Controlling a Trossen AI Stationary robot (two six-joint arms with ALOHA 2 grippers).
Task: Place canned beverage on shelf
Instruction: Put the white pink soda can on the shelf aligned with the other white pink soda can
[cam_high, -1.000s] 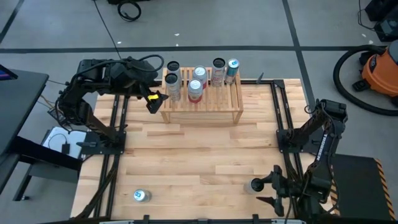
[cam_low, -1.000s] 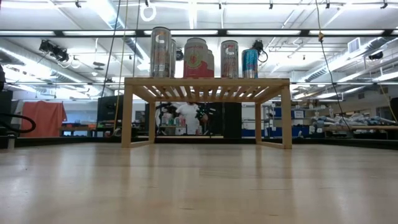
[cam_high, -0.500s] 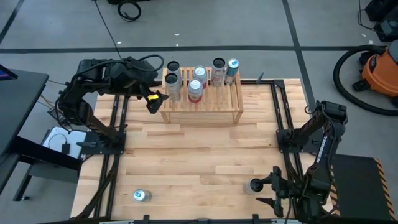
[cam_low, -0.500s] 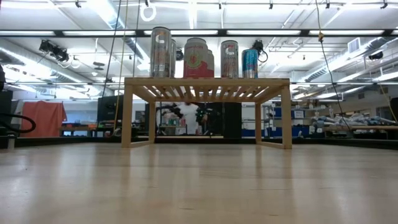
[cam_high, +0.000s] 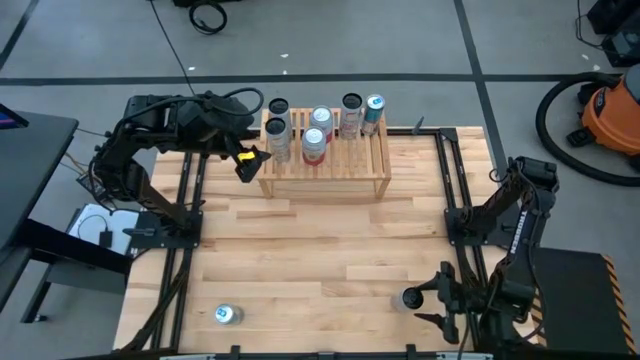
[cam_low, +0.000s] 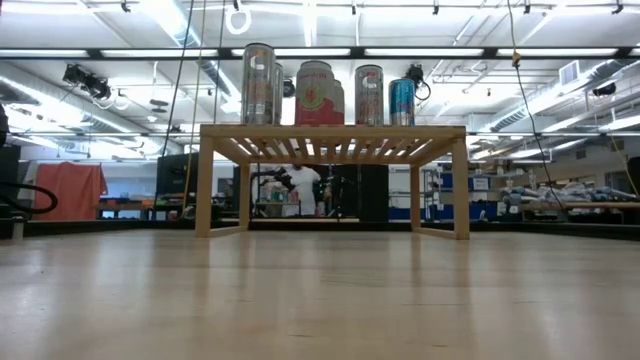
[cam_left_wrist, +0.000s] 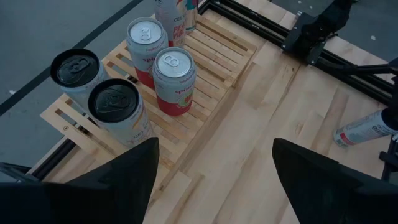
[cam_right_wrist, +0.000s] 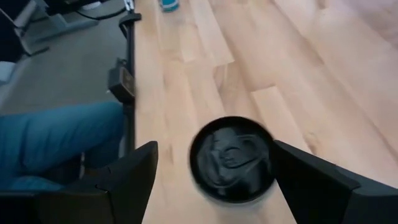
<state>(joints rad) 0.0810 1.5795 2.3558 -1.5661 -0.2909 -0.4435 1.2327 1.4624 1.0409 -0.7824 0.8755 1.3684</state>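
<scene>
Both tools had their fingers spread and held nothing. From above, the left tool (cam_high: 248, 160) hung just beside the left end of the wooden shelf (cam_high: 325, 172) at the far edge of the desk (cam_high: 320, 250), while the right tool (cam_high: 432, 302) sat near the front right corner, just beside an upright dark-topped can (cam_high: 408, 299). The right wrist view looked straight down on that can (cam_right_wrist: 231, 157), standing between the two dark fingers (cam_right_wrist: 124, 177) but seen apart from only the left one; it also caught a blue-clad leg of a person (cam_right_wrist: 56, 146) beyond the desk edge. A second loose can (cam_high: 227, 314) lay near the front left corner. The left wrist view showed what the overhead view blurred: two black-topped cans (cam_left_wrist: 118, 109) and two silver-topped red-and-white cans (cam_left_wrist: 173, 78) upright on the slats. Only the low view showed all the shelf's plain legs (cam_low: 205, 185), its can row (cam_low: 315, 92) side-on, and a distant person (cam_low: 300, 185) in the room behind.
</scene>
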